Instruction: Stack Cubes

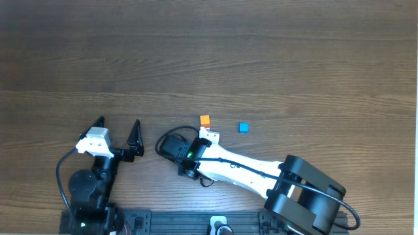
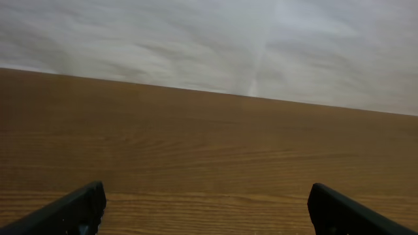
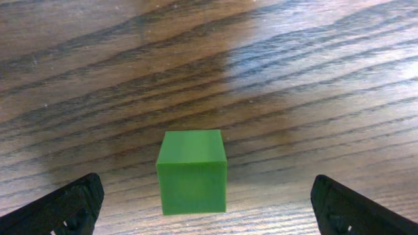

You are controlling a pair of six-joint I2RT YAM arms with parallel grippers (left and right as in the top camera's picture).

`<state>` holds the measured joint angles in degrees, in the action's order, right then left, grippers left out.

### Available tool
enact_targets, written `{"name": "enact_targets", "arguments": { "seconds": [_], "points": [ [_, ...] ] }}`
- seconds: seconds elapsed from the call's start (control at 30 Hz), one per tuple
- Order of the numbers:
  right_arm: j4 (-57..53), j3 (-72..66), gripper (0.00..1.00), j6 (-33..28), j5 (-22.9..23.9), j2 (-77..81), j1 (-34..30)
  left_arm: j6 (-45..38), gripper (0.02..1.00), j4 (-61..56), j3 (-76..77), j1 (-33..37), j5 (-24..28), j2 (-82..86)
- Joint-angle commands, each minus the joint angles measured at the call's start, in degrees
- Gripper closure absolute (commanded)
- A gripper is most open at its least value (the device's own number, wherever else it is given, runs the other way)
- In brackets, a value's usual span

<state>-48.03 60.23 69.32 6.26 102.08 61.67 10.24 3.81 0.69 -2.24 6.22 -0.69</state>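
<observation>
My right gripper (image 3: 206, 196) is spread wide, with the green cube (image 3: 192, 171) resting on the wood table (image 3: 313, 78) between my 2 fingers, untouched. Risk: the cube sits slightly nearer 1 finger, so closing now could shove or twist it instead of pinching squarely.

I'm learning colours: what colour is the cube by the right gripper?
The cube is green, clearest in the right wrist view.

Green cube (image 3: 192, 171) (upright) inside wide gripper (image 3: 206, 199)
</observation>
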Motion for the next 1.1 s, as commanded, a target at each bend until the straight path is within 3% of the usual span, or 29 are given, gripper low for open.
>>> {"name": "enact_targets", "arguments": {
  "seconds": [0.03, 0.23, 0.53, 1.1],
  "points": [
    [0.1, 0.8, 0.012, -0.9, 1.5, 1.1, 0.2, -0.8, 0.018, 0.0, -0.4, -0.1, 0.0, 0.5],
    [1.6, 0.8, 0.066, -2.3, 1.6, 1.8, 0.2, -0.8, 0.02, 0.0, -0.4, -0.1, 0.0, 0.5],
    [2.1, 0.8, 0.312, -2.3, 2.1, 2.2, 0.3, -0.8, 0.02, 0.0, -0.4, -0.1, 0.0, 0.5],
    [2.4, 0.8, 0.492, -2.3, 2.2, 2.2, 0.2, -0.8, 0.02, 0.0, -0.4, -0.1, 0.0, 0.5]
  ]
}}
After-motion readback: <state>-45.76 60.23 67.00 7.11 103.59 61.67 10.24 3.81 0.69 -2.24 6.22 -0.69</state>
